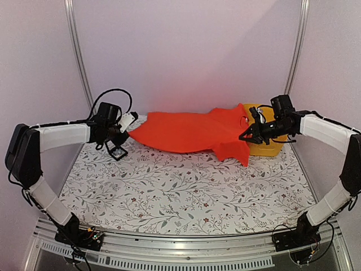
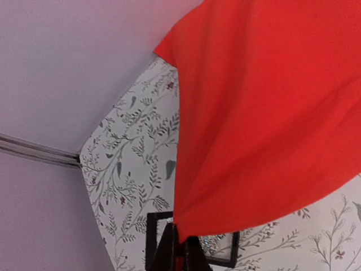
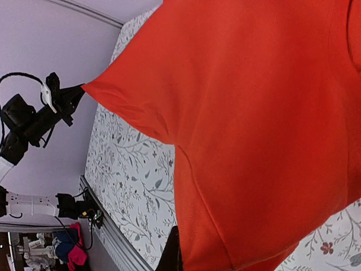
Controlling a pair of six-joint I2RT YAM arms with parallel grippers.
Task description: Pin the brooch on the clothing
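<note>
The clothing [image 1: 186,131] stretches mid-frame above the desk [image 1: 186,195], ends pinched in the jaws of the inward-reaching left arm [image 1: 62,135] and right arm [image 1: 324,131]; of the wrist views, only the left shows the brooch [image 2: 210,244] in a black box [image 2: 150,240], bottom centre.

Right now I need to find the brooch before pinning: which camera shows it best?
The left wrist view: the brooch glitters in its black box below the T-shirt. The top view shows both, but small; the right wrist view, neither.
</note>
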